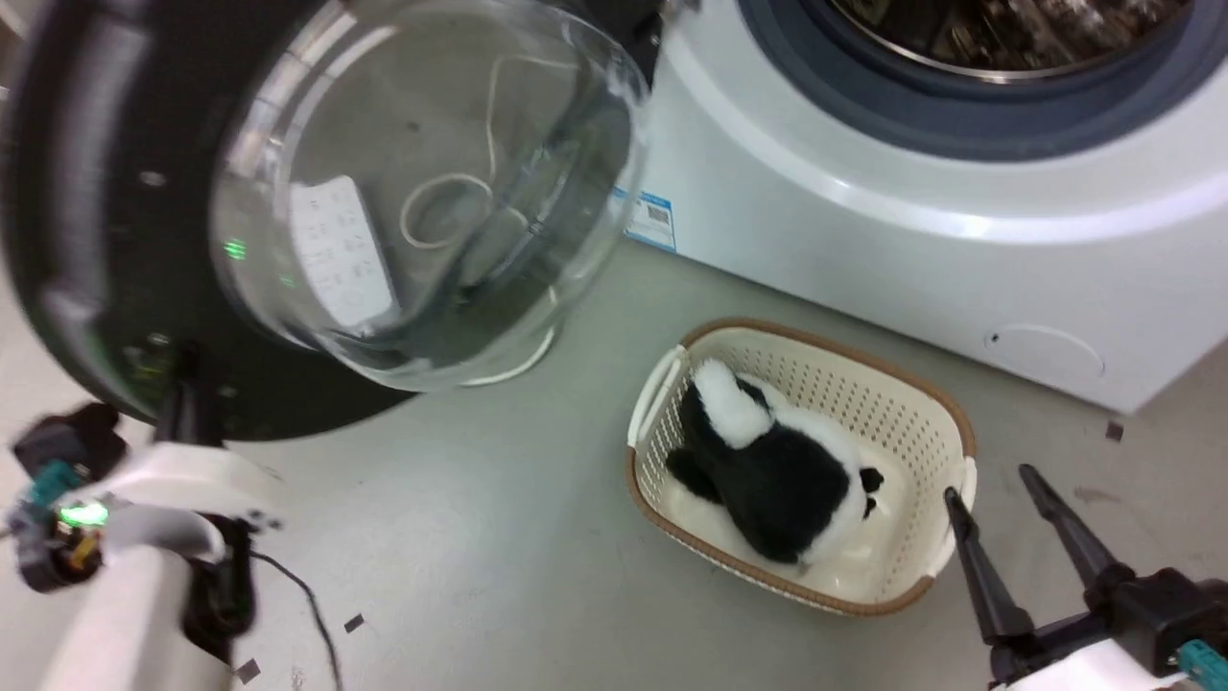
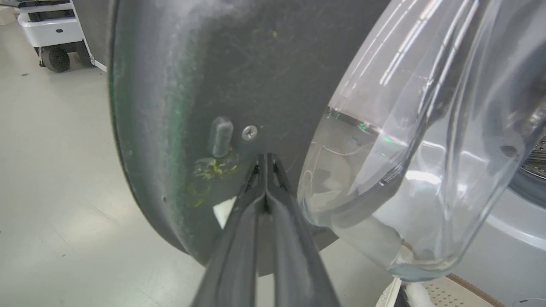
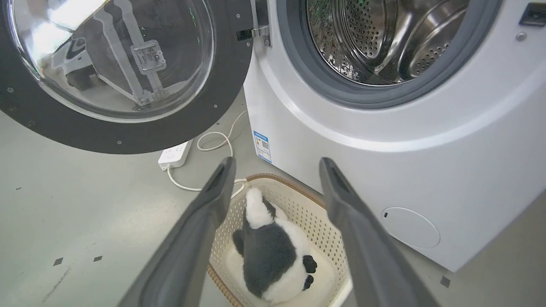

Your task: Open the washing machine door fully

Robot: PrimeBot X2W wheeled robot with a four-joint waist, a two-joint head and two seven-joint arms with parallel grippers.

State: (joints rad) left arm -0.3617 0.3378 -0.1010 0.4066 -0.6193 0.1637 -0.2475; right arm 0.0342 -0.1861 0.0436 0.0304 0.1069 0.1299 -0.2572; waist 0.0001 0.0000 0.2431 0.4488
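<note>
The washing machine door (image 1: 86,192), a black disc with a bulging glass bowl (image 1: 422,192), stands swung out to the left of the machine (image 1: 959,240), leaving the steel drum (image 3: 384,38) exposed. My left gripper (image 1: 182,369) is shut, with nothing between its fingers. In the left wrist view its tips (image 2: 265,160) press on the door's black inner face (image 2: 170,85), beside a screw and close to the glass. My right gripper (image 1: 988,482) hangs open at the lower right, apart from the door (image 3: 128,136). Its spread fingers (image 3: 277,161) point over the basket.
A cream basket (image 1: 950,413) holding a black-and-white plush toy (image 1: 787,470) sits on the floor before the machine. A white power strip (image 3: 175,154) with its cable lies under the door. A wheeled cart (image 2: 51,30) stands far off. A small round white flap (image 1: 1046,350) marks the machine's base.
</note>
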